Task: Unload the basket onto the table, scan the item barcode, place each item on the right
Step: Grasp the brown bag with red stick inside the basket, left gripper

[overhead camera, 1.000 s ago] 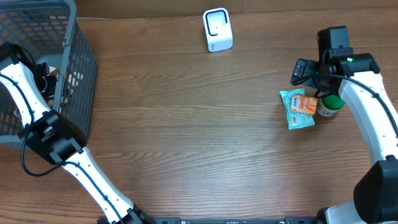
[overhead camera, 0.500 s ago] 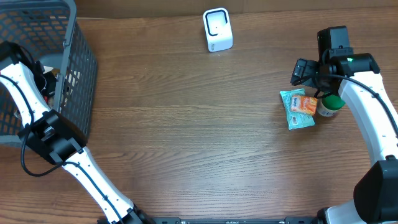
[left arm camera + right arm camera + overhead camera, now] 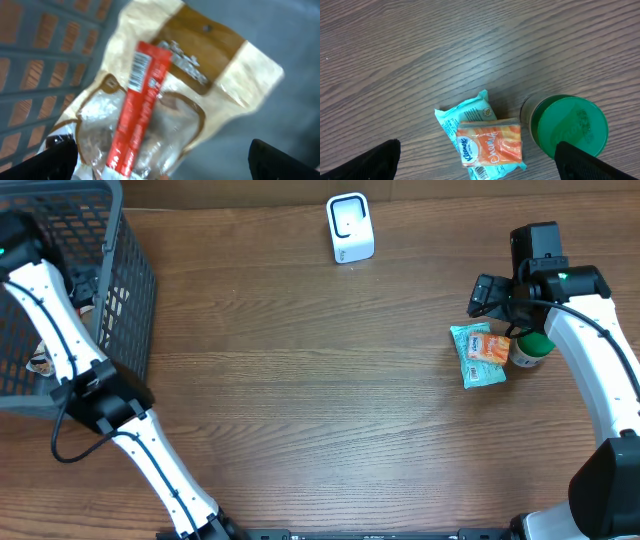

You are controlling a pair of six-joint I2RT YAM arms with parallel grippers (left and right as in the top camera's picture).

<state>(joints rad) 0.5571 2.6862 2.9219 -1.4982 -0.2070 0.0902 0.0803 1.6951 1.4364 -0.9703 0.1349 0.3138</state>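
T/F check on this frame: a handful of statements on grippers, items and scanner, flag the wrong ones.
1. The white scanner stands on the table, apart from every item. True.
2. The right gripper is shut on the Kleenex pack. False: it is open above the pack, which lies on the table.
3. A green-lidded container stands beside the Kleenex pack. True.
4. The left gripper hangs over bare table. False: it is open inside the basket, over a tan bag.
5. A red packet lies on the tan bag, barcode showing. True.
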